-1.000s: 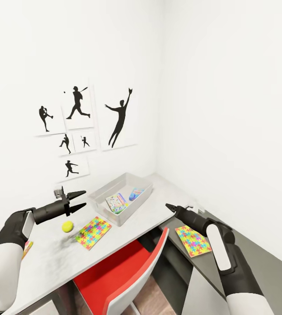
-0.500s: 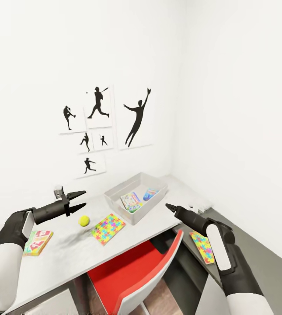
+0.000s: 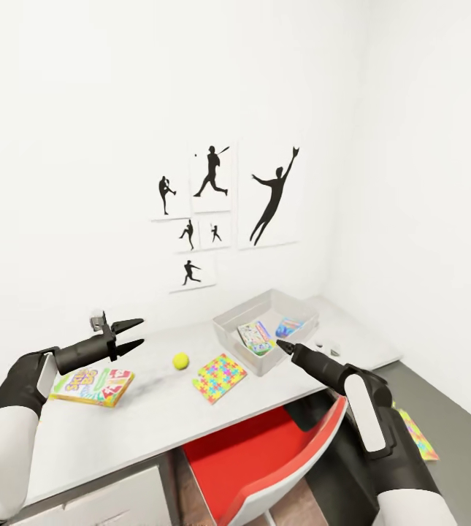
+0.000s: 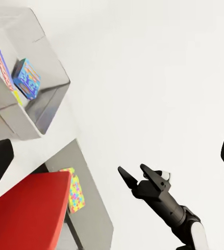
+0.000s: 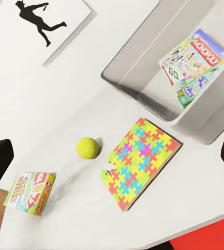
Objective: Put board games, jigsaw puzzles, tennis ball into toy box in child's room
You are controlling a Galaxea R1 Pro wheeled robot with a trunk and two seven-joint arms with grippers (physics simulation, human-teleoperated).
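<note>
Facing a white corner wall hung with black baseball silhouette prints (image 3: 272,196), the robot holds both arms raised over the table (image 3: 118,431). The left gripper (image 3: 134,334) hovers above the table's left part with its fingers spread and nothing between them. The right gripper (image 3: 282,345) hangs in front of the toy box (image 3: 229,326); in the left wrist view its fingers stand slightly apart, holding nothing. The toy box sits toward the back right of the white top and already holds a Monopoly board game (image 5: 194,61) and a smaller blue printed box (image 4: 27,78) beside it. Just in front of the toy box lies one jigsaw puzzle (image 3: 220,377), and the tennis ball (image 3: 181,360) rests near its left edge, apart from it. Another board game (image 3: 92,386), yellow and red, lies flat on the table's left part, below the left arm. A second jigsaw puzzle (image 3: 419,437) lies on the lower dark grey side desk (image 3: 439,394), partly hidden by the right arm. A red chair (image 3: 264,453) is pushed up against the table's front edge, between the robot and the toys.
</note>
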